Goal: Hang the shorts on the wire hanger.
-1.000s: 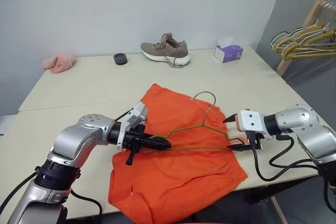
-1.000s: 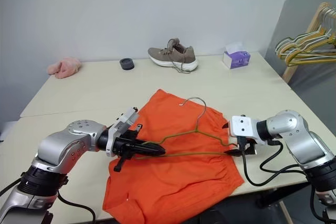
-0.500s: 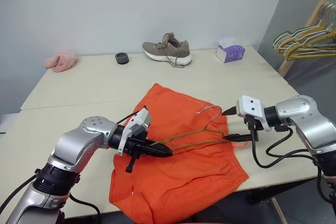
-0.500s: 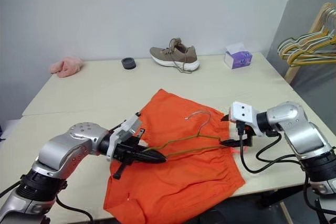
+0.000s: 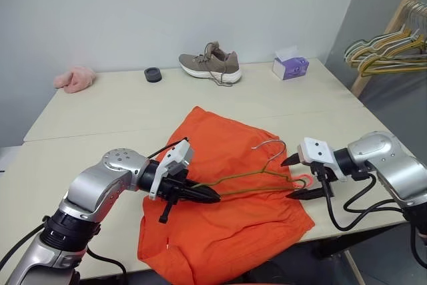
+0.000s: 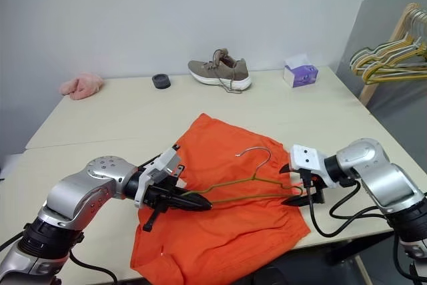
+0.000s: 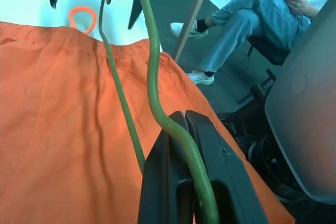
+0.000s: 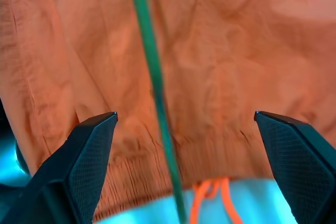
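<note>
I see the shorts spread flat on the table. My left gripper is clamped on one end of the wire hanger, holding it just over the fabric. My right gripper waits at the hanger's other end, fingers spread wide.

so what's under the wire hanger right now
The shorts lie under the wire hanger, spread on the table. The left tool is shut on the hanger's end. The tabletop beneath the shorts is covered.

No lettering, label or number can be read anywhere on the table. The purple tissue box carries print too small to make out.
</note>
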Motion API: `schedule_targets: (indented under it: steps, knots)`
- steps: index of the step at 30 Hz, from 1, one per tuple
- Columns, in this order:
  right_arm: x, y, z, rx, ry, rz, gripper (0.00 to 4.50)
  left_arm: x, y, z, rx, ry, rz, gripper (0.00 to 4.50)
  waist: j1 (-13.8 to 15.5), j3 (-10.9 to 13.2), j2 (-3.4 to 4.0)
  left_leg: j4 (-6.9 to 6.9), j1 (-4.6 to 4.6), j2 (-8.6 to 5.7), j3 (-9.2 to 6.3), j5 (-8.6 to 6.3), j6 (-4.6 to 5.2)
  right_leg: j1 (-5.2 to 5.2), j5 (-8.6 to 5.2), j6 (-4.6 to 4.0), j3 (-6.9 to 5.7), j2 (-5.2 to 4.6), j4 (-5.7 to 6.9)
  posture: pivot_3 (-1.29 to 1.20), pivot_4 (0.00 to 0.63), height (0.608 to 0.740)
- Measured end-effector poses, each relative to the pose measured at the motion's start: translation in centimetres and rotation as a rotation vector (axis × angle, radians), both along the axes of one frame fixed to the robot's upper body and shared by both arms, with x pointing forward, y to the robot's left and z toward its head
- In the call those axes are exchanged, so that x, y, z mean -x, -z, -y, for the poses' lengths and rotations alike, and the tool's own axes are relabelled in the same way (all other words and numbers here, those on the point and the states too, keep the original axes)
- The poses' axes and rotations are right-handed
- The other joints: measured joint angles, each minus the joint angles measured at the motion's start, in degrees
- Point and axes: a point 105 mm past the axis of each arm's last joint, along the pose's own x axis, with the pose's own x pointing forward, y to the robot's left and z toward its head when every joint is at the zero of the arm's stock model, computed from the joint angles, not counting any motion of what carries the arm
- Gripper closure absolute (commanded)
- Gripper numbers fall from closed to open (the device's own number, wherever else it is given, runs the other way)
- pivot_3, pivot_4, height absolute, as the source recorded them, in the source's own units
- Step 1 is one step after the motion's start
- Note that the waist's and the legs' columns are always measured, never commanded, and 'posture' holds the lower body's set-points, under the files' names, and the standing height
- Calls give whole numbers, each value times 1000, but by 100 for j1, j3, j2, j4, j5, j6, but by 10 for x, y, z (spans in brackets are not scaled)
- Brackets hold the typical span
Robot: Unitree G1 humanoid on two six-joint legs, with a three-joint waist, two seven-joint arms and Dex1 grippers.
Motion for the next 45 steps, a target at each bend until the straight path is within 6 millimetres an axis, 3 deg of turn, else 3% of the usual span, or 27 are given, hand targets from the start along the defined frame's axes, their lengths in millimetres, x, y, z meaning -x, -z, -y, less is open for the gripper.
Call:
schedule_targets:
  steps: [2, 5, 16, 25, 28, 38, 45]
  knots:
    - [2, 4, -1, 10, -7, -12, 37, 0, 0, 0, 0, 0, 1, 4500, 2, 0, 0, 0, 0, 0, 0, 0, 0, 0, 0, 0, -1, 0, 0, -231, 1, 740]
    - [4, 11, -3, 27, -15, -26, 632, 0, 0, 1, 2, 0, 2, 4500, 3, 0, 0, 0, 0, 0, -1, 0, 0, 0, 0, 0, -1, 0, 0, -231, 0, 740]
    - [12, 23, -7, 31, -25, -53, 4492, -2, 0, 2, 9, -14, 7, 4500, 3, 0, 0, 0, 0, 0, -1, 0, 0, 0, 0, 0, -1, 0, 1, -233, 1, 740]
    - [21, 26, -6, 36, -36, -75, 4492, -5, 1, 2, 2, -29, 57, 4500, 4, -1, -1, 1, 0, 1, -2, 0, 0, 1, 0, 0, -2, 0, 1, -234, 1, 740]
    - [22, 25, -5, 42, -37, -69, 4500, -7, 3, 2, -7, -43, 73, 3908, 3, -2, -1, 2, 1, 0, -2, 0, 0, 1, 0, 0, -2, 0, 2, -237, 1, 740]
    - [17, 22, -2, 42, -13, -33, 4500, -6, 6, 2, -5, -49, 68, 843, 1, -2, -2, 3, 0, 0, -2, 0, 0, 1, 0, 0, -2, 0, 2, -236, 3, 740]
    - [16, 22, 11, 57, 28, -26, 4500, -22, 11, -1, -6, -135, 107, 843, 14, -2, -2, 5, 1, -2, -3, 0, 0, 2, 0, 0, -3, 0, 4, -237, 6, 740]
